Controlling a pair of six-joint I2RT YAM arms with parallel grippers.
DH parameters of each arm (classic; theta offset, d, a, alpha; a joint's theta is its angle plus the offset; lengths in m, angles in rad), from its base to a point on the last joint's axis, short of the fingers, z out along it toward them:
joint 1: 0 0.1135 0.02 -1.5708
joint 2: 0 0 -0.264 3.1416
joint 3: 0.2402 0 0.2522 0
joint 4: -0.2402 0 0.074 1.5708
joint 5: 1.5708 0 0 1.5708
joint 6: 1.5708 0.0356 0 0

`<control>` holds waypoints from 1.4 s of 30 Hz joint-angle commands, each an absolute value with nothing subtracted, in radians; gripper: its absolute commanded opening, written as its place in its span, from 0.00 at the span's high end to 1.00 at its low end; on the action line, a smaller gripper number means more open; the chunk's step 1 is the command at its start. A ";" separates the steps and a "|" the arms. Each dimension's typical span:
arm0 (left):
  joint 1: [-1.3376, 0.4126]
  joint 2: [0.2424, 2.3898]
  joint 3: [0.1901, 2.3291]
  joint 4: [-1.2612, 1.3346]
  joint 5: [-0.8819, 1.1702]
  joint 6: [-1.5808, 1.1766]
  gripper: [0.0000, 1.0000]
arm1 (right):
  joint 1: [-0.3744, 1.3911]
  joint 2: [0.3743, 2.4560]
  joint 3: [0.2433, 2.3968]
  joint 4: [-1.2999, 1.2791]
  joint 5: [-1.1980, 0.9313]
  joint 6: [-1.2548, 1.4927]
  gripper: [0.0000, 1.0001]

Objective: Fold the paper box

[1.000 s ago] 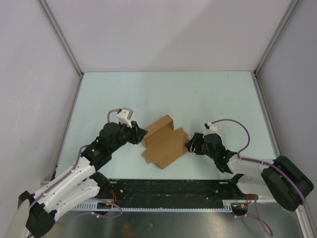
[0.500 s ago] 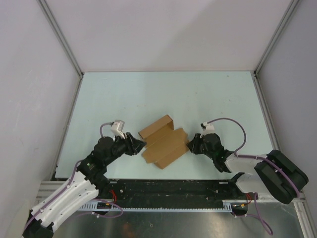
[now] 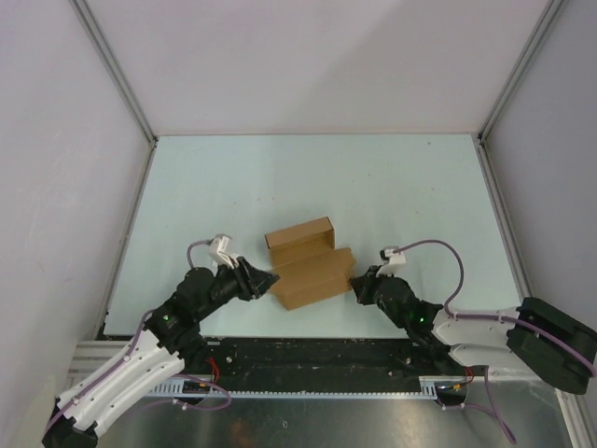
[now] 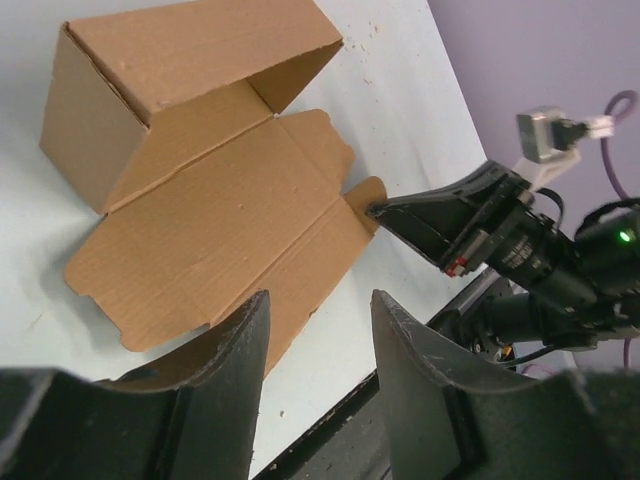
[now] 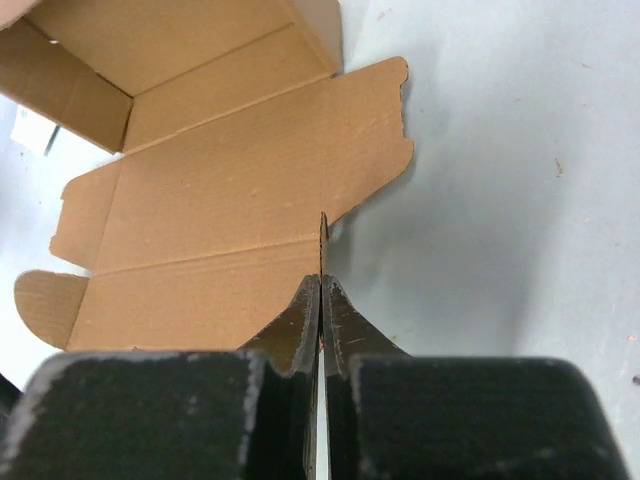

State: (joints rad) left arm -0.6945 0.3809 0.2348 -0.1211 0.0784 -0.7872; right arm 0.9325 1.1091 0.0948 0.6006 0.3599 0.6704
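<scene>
Near the front of the table (image 3: 401,187), the paper box (image 3: 308,271) lies partly formed: the rear walls stand up and the lid panel (image 4: 220,230) lies flat. The right gripper (image 5: 322,285) is pinched shut on a thin side tab (image 4: 368,195) of that panel. The left gripper (image 4: 320,298) stands empty, jaws apart, at the opposite edge. Step in hand, by judgement: raising side tabs. The next move probably calls for folding the pinched tab along its crease while the left braces the panel.

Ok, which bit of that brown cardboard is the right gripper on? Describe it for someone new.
On the pale green table, between the two arms near the front edge, lies a half-unfolded plain brown cardboard paper box. At its right end the shut right gripper pinches a small rounded tab, far smaller than the broad flat panels beside it.
</scene>
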 commanded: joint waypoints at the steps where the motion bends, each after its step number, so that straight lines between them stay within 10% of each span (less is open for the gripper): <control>1: -0.733 0.442 0.226 -0.077 0.019 -0.808 0.50 | 1.092 1.052 0.100 0.537 0.737 0.719 1.00; 25: -0.979 0.522 0.097 -0.067 -0.273 -0.937 0.50 | 1.348 1.402 0.365 0.331 0.986 0.479 1.00; 42: -0.980 0.503 0.078 -0.069 -0.287 -0.917 0.50 | 1.491 2.060 0.892 -0.455 1.270 0.756 1.00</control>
State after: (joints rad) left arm -0.9741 0.5095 0.0811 -0.0906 -0.2604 -0.9161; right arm 1.4651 1.9415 0.8200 -0.1822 1.2903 0.5499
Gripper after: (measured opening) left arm 0.503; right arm 0.010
